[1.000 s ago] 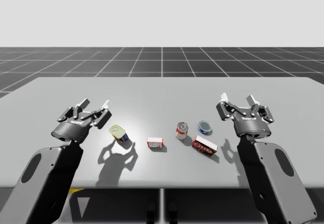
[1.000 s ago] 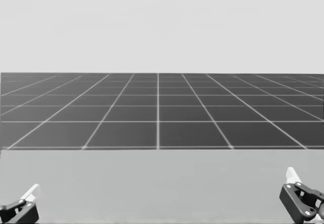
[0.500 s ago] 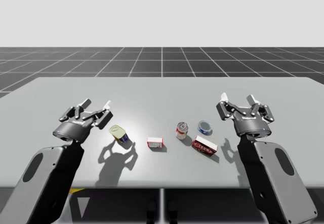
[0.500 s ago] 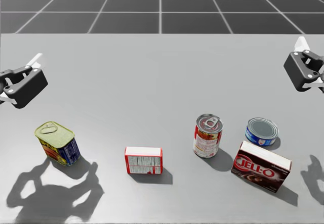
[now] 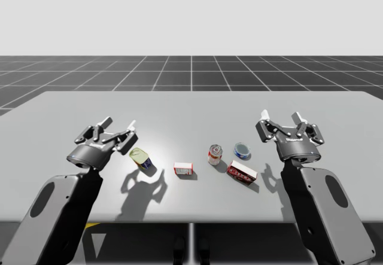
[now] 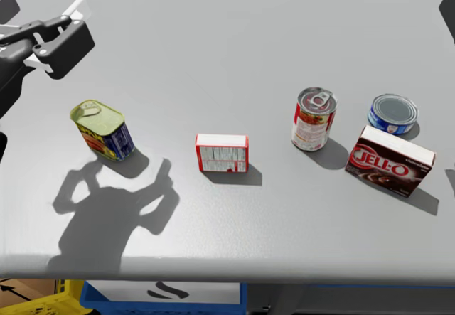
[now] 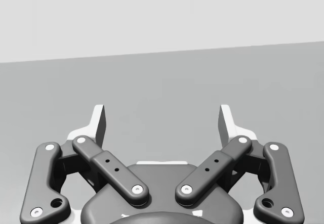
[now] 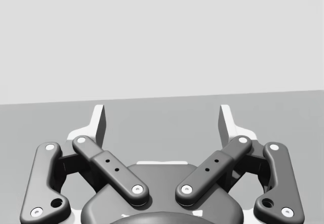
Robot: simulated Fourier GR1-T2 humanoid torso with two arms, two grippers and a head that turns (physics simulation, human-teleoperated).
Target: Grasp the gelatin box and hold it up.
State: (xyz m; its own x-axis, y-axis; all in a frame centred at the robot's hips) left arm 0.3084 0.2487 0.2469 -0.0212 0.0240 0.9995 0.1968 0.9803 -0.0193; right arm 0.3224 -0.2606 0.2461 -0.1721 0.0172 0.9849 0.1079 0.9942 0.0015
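gelatin box (image 6: 222, 152): I see a small flat box, red at the edges, white face with tiny print | stands on a long thin side, straight, white face toward me | on the grey tabletop (image 6: 284, 16), near its front edge, between the square tin (image 6: 103, 130) and the red can (image 6: 313, 119), apart from both

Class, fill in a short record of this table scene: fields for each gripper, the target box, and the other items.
left gripper: open, empty, nearest the yellow-topped rectangular tin
right gripper: open, empty
small red-and-white box: lying untouched on the grey table, between the tin and the red-and-white cylindrical can
other items: low blue round can; dark red box
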